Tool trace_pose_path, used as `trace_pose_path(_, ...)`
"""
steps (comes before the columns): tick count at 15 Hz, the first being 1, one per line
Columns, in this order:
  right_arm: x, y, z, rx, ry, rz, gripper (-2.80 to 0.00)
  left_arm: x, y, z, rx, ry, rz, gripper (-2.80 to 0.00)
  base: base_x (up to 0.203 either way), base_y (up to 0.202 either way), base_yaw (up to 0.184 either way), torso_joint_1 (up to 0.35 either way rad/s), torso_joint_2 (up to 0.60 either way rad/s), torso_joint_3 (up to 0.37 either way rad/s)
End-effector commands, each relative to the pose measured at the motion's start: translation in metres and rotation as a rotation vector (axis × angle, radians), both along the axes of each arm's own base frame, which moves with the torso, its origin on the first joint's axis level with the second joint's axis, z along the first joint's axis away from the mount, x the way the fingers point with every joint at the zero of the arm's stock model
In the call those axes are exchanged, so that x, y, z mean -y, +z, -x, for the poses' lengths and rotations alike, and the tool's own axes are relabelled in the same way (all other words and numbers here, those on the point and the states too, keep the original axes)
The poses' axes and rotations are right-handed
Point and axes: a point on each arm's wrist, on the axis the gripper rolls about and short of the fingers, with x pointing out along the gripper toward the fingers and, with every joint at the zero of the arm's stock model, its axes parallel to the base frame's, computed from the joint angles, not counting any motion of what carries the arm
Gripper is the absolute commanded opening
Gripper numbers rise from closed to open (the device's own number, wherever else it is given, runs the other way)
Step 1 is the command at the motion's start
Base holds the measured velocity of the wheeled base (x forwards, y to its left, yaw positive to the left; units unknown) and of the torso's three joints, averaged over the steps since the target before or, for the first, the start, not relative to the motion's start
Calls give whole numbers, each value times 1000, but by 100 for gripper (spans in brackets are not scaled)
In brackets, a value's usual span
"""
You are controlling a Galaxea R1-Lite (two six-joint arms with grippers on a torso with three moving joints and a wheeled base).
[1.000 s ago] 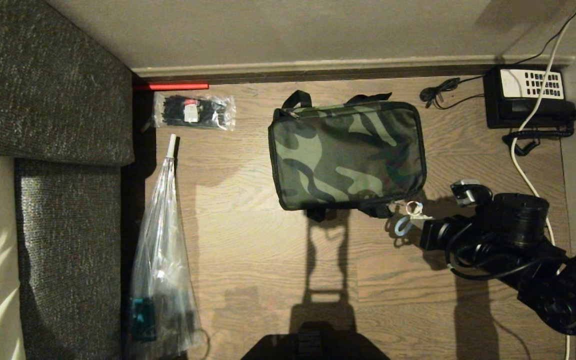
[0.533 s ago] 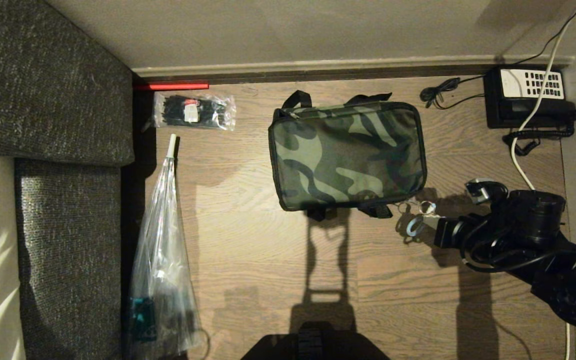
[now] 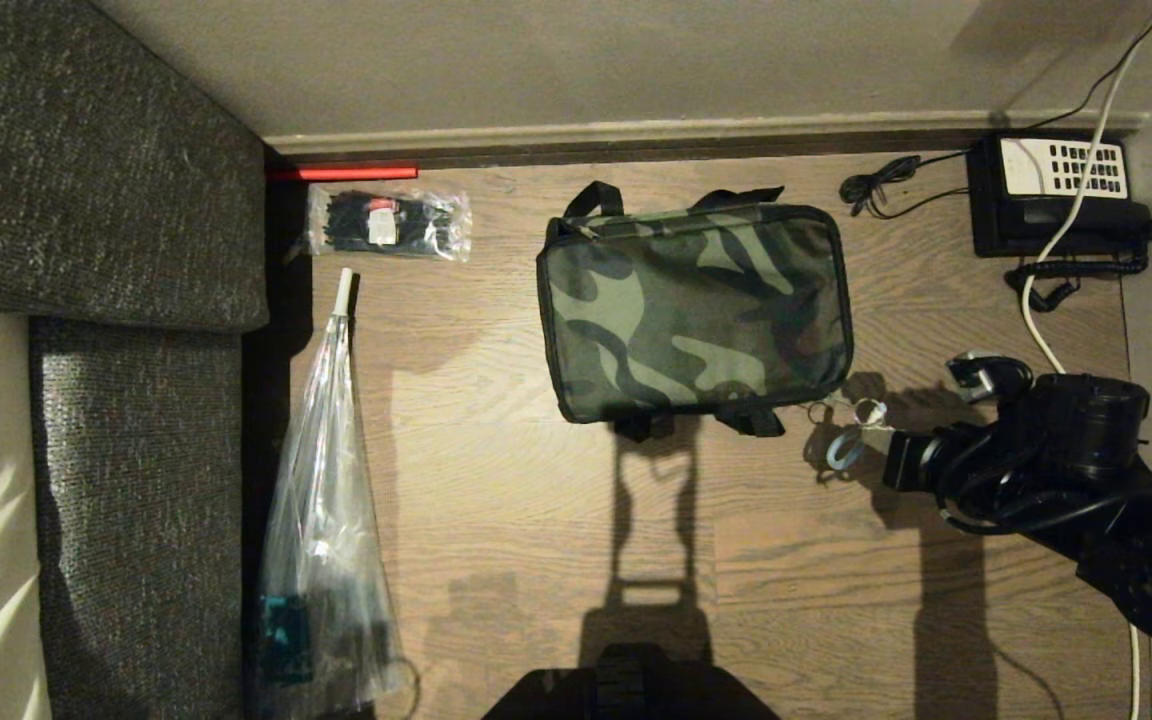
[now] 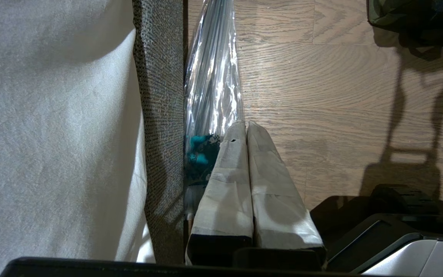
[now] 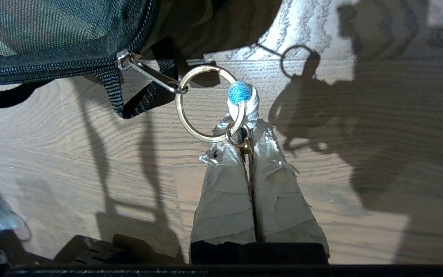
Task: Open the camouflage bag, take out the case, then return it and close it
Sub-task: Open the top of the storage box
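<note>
The camouflage bag [image 3: 694, 310] lies zipped shut on the wooden floor, its black straps poking out at its near edge. My right gripper [image 3: 861, 440] is just off the bag's near right corner, shut on a small metal ring [image 5: 240, 140]. That ring links to a big key ring [image 5: 178, 111] with a blue-tipped tag [image 5: 240, 92], which hangs from the zipper pull [image 5: 152, 76] at the corner of the bag [image 5: 52, 30]. My left gripper [image 4: 245, 125] is parked by the sofa side, shut and holding nothing. The case is hidden.
A black telephone [image 3: 1056, 195] with a white cable [image 3: 1046, 330] sits at the far right by the wall. A clear packet of black items [image 3: 388, 222] and a folded clear plastic umbrella [image 3: 321, 500] lie at the left beside the grey sofa [image 3: 86, 200].
My right gripper has moved to the right, away from the bag's near right corner, taking the ring with it. The bag itself has stayed put.
</note>
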Motion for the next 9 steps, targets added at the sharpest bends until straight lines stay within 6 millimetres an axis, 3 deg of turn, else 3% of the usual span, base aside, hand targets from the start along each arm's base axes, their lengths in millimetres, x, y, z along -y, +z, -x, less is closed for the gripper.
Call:
trace_pose_path(1, 0, 2, 0, 14, 5, 9, -280, 0, 0, 0, 0, 1, 0, -280, 0, 0, 0, 0, 0, 0)
trace_pose_path(9, 3, 15, -8, 22, 15, 0, -280, 0, 0, 0, 0, 1, 0, -280, 0, 0, 0, 0, 0, 0)
